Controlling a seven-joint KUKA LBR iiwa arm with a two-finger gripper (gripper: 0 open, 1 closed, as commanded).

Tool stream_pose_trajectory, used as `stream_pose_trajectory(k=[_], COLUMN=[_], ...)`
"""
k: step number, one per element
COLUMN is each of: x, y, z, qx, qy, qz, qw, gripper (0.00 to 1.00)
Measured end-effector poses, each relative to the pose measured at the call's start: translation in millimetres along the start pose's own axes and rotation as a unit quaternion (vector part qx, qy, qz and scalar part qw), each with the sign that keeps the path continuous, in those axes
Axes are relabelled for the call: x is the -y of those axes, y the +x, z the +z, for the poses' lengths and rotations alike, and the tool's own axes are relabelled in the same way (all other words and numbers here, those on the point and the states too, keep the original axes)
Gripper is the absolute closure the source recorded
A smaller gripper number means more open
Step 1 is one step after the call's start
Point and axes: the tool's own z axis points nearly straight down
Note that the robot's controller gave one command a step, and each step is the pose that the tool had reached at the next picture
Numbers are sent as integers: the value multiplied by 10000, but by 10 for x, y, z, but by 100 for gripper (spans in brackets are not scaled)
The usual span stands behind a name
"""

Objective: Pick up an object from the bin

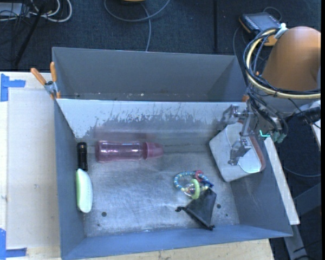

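End effector (240, 155) over the white flat piece (222, 151) at the right wall of the bin (151, 80), open-or-closed state unreadable; I'd centre on its edge before descending.

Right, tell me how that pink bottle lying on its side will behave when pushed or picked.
The pink bottle lies on its side and looks round, so a sideways push would probably roll it. It appears translucent and hollow, so likely light. Its smooth, stiff-looking wall might slip in a pinch.
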Motion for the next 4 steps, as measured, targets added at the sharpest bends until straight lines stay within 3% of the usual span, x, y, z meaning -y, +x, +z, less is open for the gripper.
stream_pose_trajectory(k=[1,2,3,4], x=[-2,6,45,123], y=[-14,240,305,328], z=[-44,463,784,1013], qx=[38,57,7,61], qy=[7,10,1,20], qz=[-9,-326,-1141,-1623], qw=[10000,9995,9935,9867], gripper=[0,0,0,0])
